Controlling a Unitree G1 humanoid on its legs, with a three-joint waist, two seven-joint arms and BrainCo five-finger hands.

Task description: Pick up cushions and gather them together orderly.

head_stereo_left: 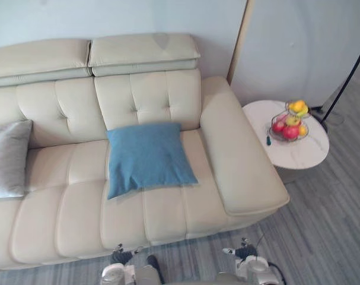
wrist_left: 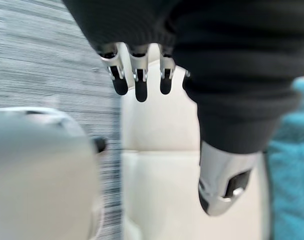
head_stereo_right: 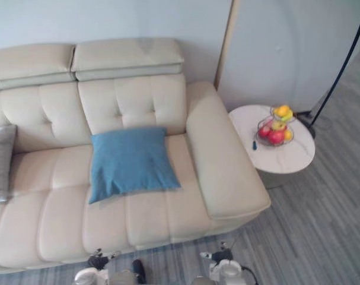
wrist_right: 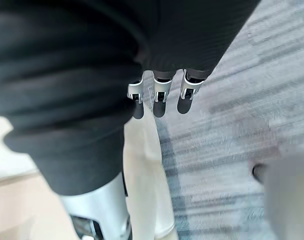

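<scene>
A blue cushion (head_stereo_left: 147,157) lies flat on the right seat of the cream sofa (head_stereo_left: 168,211), tilted against the backrest. A grey cushion (head_stereo_left: 8,157) leans at the sofa's far left. Both hands hang low in front of the sofa, well short of the cushions. My left hand (head_stereo_left: 123,256) is open, its fingers (wrist_left: 136,80) straight over the sofa's front edge and holding nothing. My right hand (head_stereo_left: 245,252) is open too, its fingers (wrist_right: 159,100) relaxed above the floor beside the sofa's front.
A round white side table (head_stereo_left: 298,157) stands right of the sofa's armrest (head_stereo_left: 239,160), carrying a wire basket of fruit (head_stereo_left: 290,122) and a small dark object (head_stereo_left: 267,141). A black lamp pole (head_stereo_left: 346,77) rises behind it. Grey wood floor lies in front.
</scene>
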